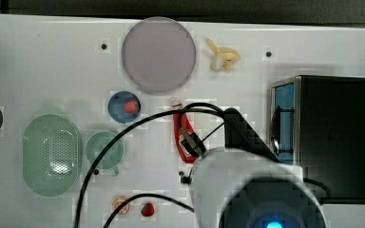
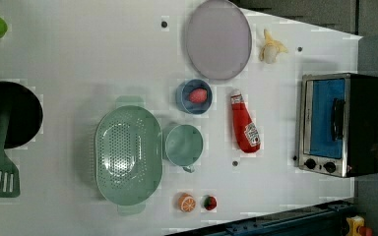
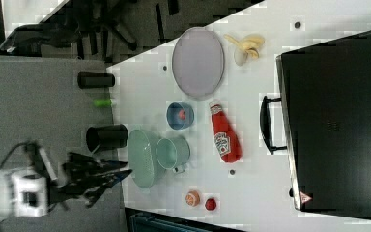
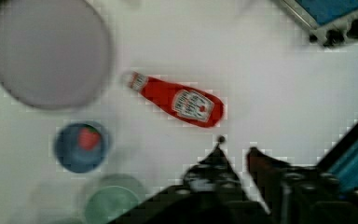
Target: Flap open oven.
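Looking down from the wrist view, you have the gripper nearest to you, its two dark fingers standing close together with a narrow gap and nothing between them, hanging above the white bench. Just past the fingertips lies the red ketchup bottle on its side. Beyond it you see the large grey plate, and to one side the blue bowl with a red strawberry in it, next to the green cup.

In the top view, your arm fills the lower middle, its black cables looping across the bench toward the green colander at the top view's left. The oven sits at the top view's right, well apart from the bottle, its blue glass door facing the top view's left. In the left view you can see that door upright and shut against the silver frame, the bar handle across its middle and the black knobs in a row beside the glass.

Farthest off, a peeled banana rests beside the plate, and an orange slice and a second strawberry lie near the bench edge.
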